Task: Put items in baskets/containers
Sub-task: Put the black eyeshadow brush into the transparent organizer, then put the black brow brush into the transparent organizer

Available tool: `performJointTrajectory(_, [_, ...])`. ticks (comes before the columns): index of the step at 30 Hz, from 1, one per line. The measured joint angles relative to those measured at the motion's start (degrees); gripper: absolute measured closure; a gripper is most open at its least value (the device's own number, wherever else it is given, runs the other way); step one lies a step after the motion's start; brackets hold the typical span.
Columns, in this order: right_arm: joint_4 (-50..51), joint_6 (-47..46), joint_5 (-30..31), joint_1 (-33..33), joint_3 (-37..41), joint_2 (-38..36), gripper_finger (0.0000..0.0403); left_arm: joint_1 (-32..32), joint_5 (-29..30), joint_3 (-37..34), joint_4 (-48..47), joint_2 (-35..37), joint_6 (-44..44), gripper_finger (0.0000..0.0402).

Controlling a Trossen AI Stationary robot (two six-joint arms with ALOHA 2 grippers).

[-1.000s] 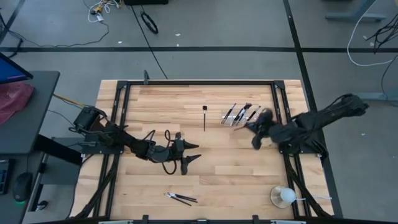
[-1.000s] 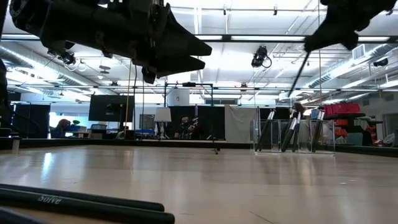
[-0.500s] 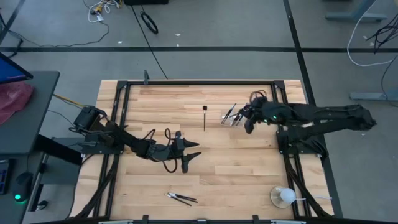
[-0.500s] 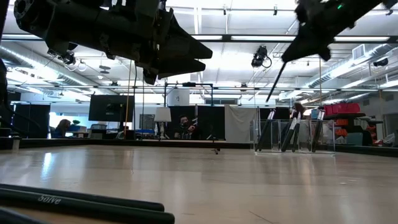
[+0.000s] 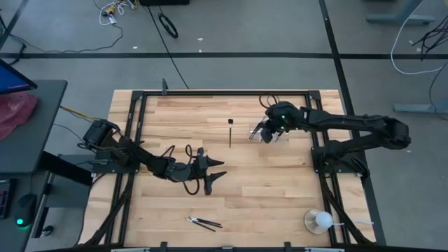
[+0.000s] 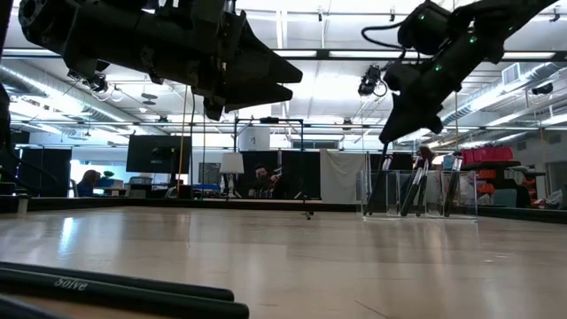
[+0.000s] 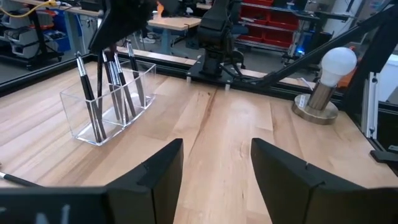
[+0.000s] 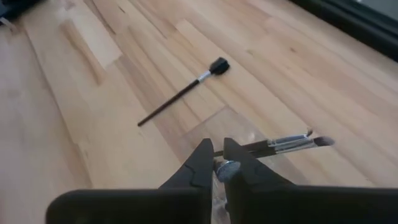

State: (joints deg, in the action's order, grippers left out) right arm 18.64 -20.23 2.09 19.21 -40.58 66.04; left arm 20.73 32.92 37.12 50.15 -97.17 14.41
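1. The wooden bench stands on a grey floor, with a big workshop room behind it.
2. The clear tray sits near the far right part of the bench, with several brushes standing in it.
3. The right gripper is right above the tray. Its fingers are nearly closed and pinch a brush end.
4. One brush lies alone on the bench, left of the tray.
5. Two more brushes lie near the front edge.
6. The left gripper hangs over the middle of the bench, open and holding nothing.
7. A round metal base with a white light bulb sits at the front right corner.
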Motion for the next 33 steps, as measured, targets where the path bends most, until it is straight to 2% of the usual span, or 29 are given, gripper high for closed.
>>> performJointTrajectory(7, [-1.2,0.9,-2.2,2.0,0.0,2.4,0.0342,0.0,0.0,0.0,0.0,0.0,0.0,0.0207])
performJointTrajectory(15, [-2.6,2.9,-2.2,4.0,0.0,2.3,0.0269,0.0,0.0,0.0,0.0,0.0,0.0,0.0207])
performJointTrajectory(24, [-2.0,6.6,-1.6,6.9,-0.5,-4.3,0.0179,0.0,0.0,0.0,0.0,0.0,0.0,0.0207])
performJointTrajectory(28, [-3.7,9.3,-1.3,3.8,-1.1,-8.3,0.0175,-0.1,0.4,0.0,0.0,0.0,0.0,0.0207])
performJointTrajectory(33, [-4.1,11.0,-0.4,-7.2,-1.1,-10.4,0.0194,-0.6,3.2,0.0,0.1,-0.2,0.8,0.0207])
